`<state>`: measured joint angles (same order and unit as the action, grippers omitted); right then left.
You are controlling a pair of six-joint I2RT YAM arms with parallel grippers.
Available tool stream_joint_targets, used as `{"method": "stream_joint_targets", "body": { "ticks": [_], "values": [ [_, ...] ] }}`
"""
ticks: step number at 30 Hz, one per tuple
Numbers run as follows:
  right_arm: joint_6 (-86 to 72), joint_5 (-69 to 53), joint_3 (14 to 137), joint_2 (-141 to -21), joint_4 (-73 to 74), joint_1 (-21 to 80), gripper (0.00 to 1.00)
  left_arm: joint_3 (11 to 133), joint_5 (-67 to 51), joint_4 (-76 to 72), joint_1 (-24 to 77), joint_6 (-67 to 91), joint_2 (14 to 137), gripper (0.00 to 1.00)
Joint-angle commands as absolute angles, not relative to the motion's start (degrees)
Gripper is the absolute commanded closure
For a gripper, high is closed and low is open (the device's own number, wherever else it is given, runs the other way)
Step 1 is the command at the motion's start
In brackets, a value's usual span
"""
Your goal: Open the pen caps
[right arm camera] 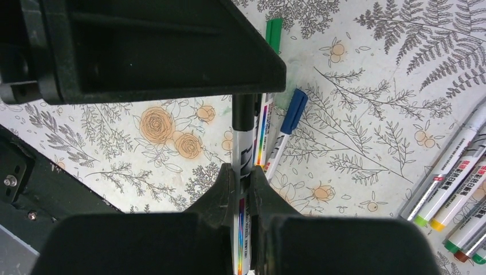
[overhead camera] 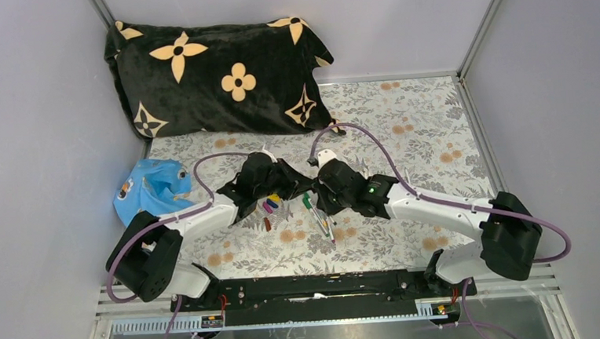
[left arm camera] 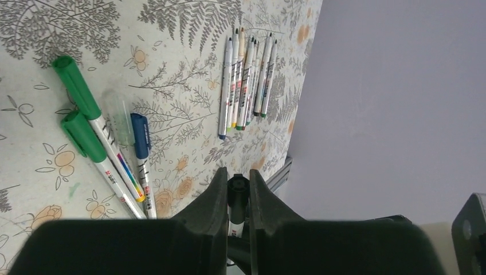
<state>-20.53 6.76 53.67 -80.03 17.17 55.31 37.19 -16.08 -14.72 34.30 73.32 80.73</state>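
Two grips share one pen: the left gripper is clamped on its black cap, and the right gripper is pinched tight on the barrel just behind it. If the pull runs off the pen's line, the barrel may slide through the jaws or the cap may jam. A sudden release could jerk an arm onto the capped pens lying beneath the held pen. To the right of it the table gives room, and the side wall stands well apart.

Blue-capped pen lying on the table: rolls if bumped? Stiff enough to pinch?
Probably rolls little: the blue-capped pen shows what looks like a clip on its cap. Its thin straight barrel suggests stiff and light. Smooth plastic on the flat table would likely slide or pivot if pushed off-centre.
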Motion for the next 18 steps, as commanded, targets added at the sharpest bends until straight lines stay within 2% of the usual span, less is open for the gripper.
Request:
{"method": "stream_joint_targets", "body": {
  "ticks": [1, 18],
  "values": [
    [-21.31, 5.34, 51.33, -74.88, 27.81, 56.14, 1.00, 38.90, -7.05, -14.72, 28.40, 69.52, 82.61, 1.00],
    [-24.37, 8.17, 48.37, -67.66, 31.46, 56.16, 1.00, 39.97, -8.87, -10.16, 23.39, 63.40, 85.18, 1.00]
  ]
}}
